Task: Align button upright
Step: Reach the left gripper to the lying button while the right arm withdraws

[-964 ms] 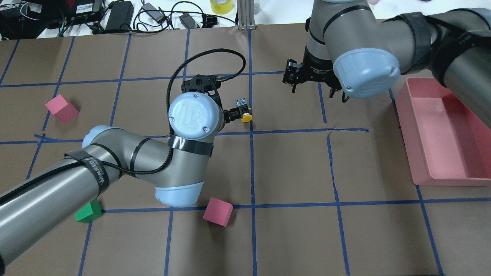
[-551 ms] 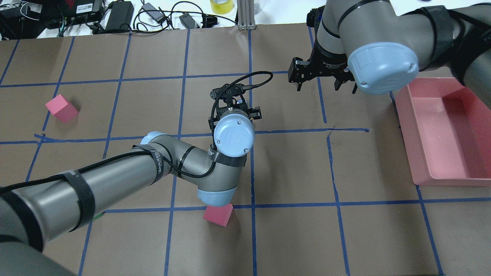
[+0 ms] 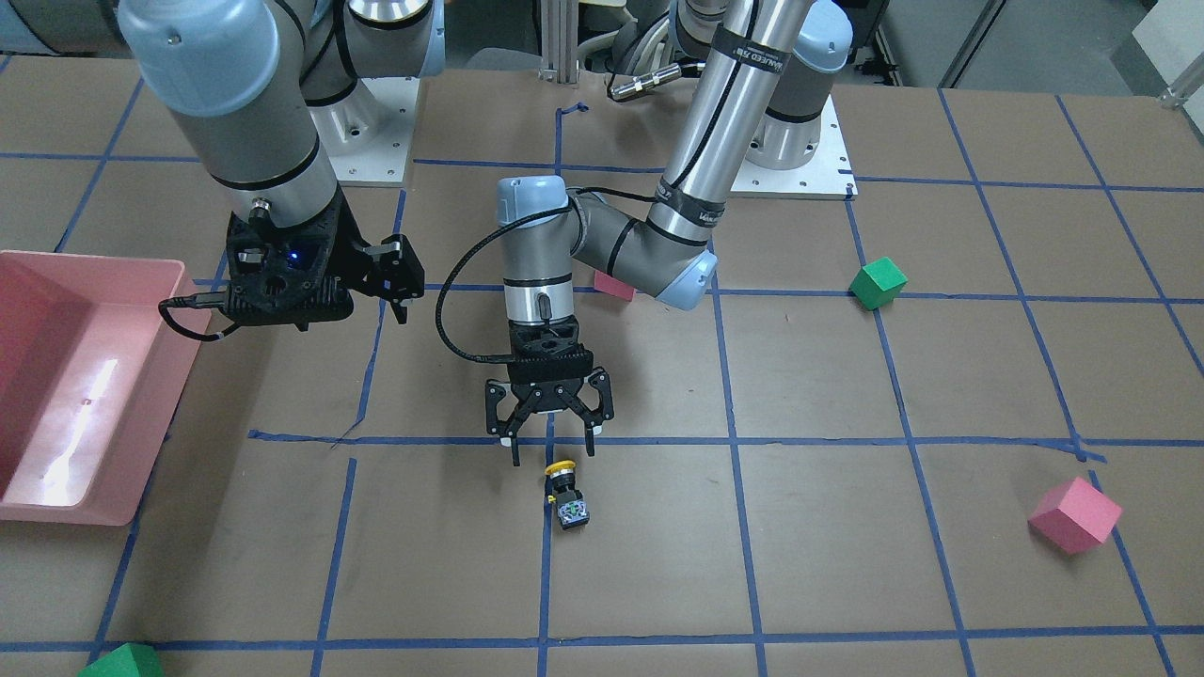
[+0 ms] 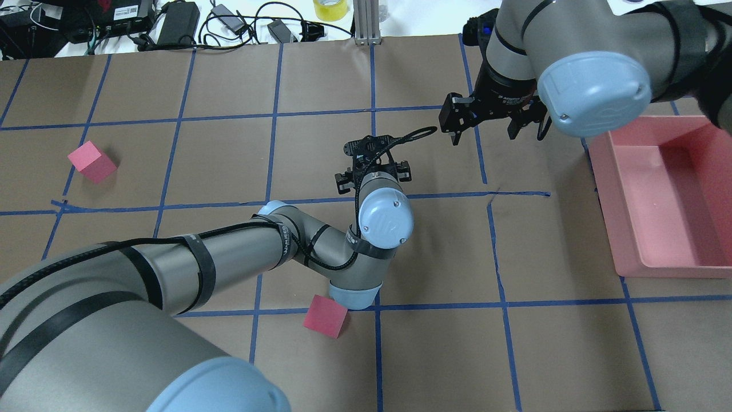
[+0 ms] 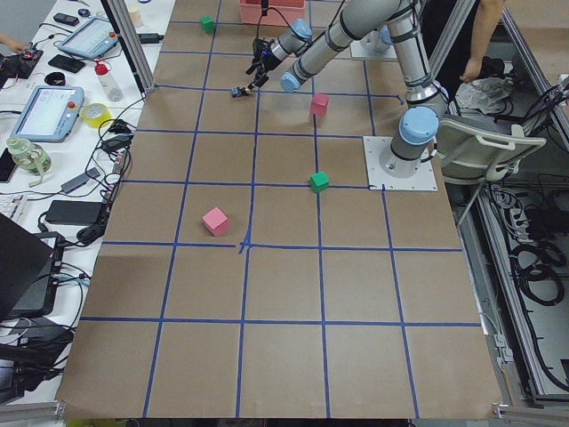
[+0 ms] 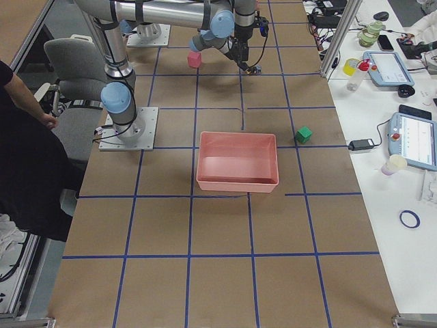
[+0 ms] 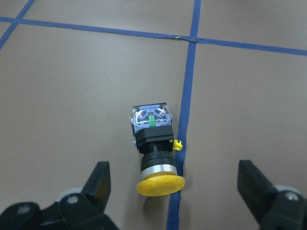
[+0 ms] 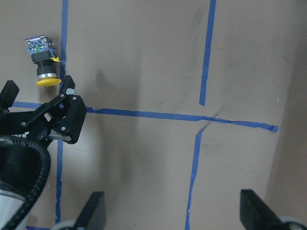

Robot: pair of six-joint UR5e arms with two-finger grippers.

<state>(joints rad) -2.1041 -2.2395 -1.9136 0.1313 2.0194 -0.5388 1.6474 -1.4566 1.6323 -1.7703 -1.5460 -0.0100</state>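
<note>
One second on, the left gripper (image 3: 553,454) hangs open and empty, coming down toward the button (image 3: 565,494), which lies sideways near the middle of the table (image 3: 847,564), not yet upright; the right gripper (image 4: 496,133) is open and empty too.

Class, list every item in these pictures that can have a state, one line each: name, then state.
button: lying on its side, not upright, not gripped.
left gripper: open, empty, close to the button.
right gripper: open, empty, away from the button.
pink bin: empty.
</note>
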